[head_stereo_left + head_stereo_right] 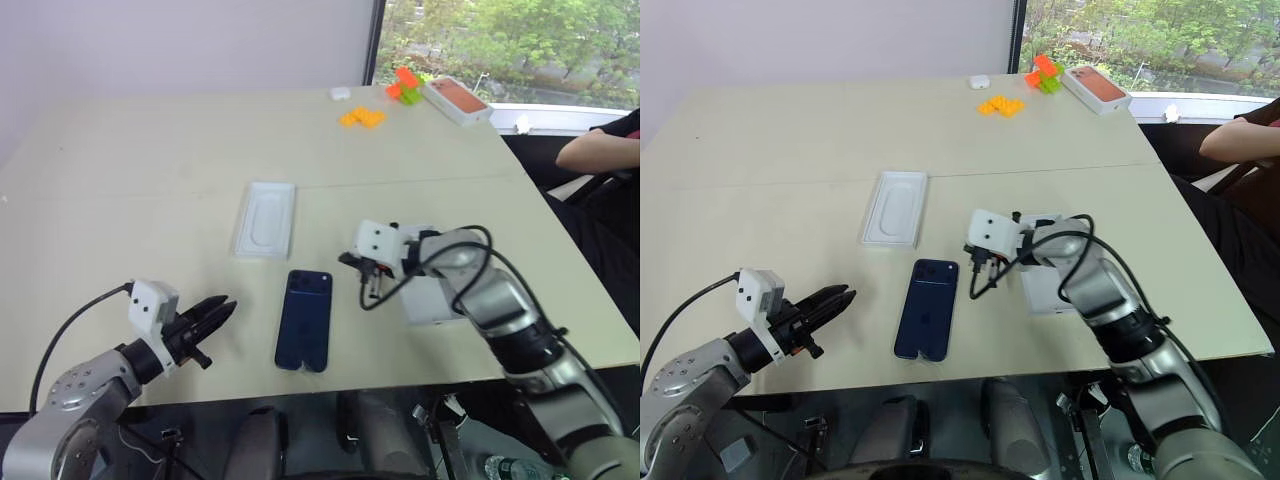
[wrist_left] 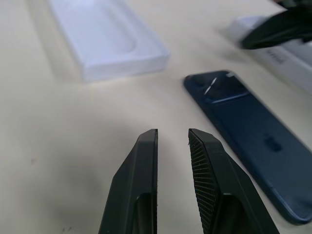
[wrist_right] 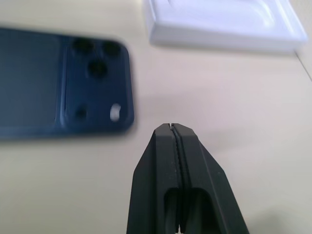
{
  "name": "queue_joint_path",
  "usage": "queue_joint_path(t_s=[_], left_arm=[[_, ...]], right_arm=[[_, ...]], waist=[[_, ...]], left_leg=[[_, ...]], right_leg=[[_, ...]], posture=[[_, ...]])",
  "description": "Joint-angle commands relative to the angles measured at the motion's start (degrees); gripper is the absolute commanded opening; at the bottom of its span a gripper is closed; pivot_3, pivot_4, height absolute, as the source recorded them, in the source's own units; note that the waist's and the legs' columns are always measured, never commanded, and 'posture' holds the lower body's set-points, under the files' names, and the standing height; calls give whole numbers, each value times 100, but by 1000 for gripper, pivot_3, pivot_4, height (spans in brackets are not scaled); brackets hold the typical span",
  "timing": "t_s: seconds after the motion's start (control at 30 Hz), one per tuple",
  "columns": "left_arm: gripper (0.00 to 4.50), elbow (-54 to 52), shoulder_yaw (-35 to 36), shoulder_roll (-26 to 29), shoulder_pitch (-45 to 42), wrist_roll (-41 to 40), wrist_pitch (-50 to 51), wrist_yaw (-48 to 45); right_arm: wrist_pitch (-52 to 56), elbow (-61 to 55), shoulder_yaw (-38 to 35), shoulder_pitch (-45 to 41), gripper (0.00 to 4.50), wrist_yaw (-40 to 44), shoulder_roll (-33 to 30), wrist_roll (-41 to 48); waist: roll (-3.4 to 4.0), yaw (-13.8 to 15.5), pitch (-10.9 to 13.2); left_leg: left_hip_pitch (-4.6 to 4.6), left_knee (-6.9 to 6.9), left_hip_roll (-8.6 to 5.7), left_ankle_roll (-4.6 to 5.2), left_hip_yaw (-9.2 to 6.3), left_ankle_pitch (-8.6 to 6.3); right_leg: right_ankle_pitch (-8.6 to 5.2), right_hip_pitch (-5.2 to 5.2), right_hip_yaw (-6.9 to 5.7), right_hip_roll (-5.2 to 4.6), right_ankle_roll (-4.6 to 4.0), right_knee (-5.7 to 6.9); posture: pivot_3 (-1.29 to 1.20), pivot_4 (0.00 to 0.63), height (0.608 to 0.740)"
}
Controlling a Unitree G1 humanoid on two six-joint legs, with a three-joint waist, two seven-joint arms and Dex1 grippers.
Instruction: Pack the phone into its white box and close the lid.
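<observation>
Near the table's front edge, about midway along it, the phone (image 1: 304, 319) lies flat with its back up and camera cluster toward the far side — nothing is holding it. The left gripper (image 1: 213, 315) hovers beside it toward the table's left edge, fingers a little parted and empty. The right gripper (image 3: 174, 127) hangs on the phone's other side, near its camera end, fingers pressed together on nothing. Behind the right arm, toward the right edge, sits a white box (image 1: 432, 301), largely hidden, so whether it is tray or lid is unclear. A white box half with a recess lies further in from the phone. Judging from this, packing has not begun — the phone must go in and the lid on.
</observation>
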Motion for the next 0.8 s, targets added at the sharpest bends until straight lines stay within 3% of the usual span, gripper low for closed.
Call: queue_joint_path(t_s=[0.03, 0.07, 0.23, 0.47, 0.63, 0.8], left_arm=[[1588, -55, 399, 12, -127, -1011, 809, 505], [1915, -44, 464, 42, -150, -1274, 998, 598], [4363, 231, 648, 216, -498, -2405, 1799, 1360], [4440, 1023, 95, 1003, -960, -3917, 3184, 2248], [4440, 1211, -420, 1419, -1099, -4570, 3469, 2887], [4440, 1176, -726, 1607, -1110, -5283, 3204, 3234]], right_arm=[[115, -710, 46, 255, 0, 203, -204, 215], [144, -796, 103, 348, 0, 227, -237, 240], [145, -828, 334, 436, 0, 170, -263, 175], [131, -626, 600, 333, 0, 103, -180, 100], [58, -613, 880, 298, 0, 222, -137, 105], [147, -440, 1109, 138, 0, 79, 291, 93]], waist=[[0, -36, 1], [0, -46, 1], [0, -24, 1], [0, -18, 0], [4, -19, -4], [7, -20, -6]], left_leg=[[1, 0, 0, 0, -1, 0], [8, 0, 0, 1, 4, -1], [15, 0, -4, 0, -7, 0], [13, 0, -6, 0, -11, 0], [19, 0, -9, 0, -6, 0], [33, -1, -9, -1, -7, 0]], right_leg=[[0, 1, -1, 0, 1, 0], [0, 2, 1, 2, 2, 1], [-2, 4, -4, 12, -3, 13], [-2, 7, -7, 7, -2, 13], [-2, 21, 0, -9, -3, 0], [-4, 35, 0, -11, -2, -5]], posture=[[0, 150, 740], [0, 150, 740], [0, 150, 740], [0, 150, 740], [0, 150, 740], [0, 150, 740]])
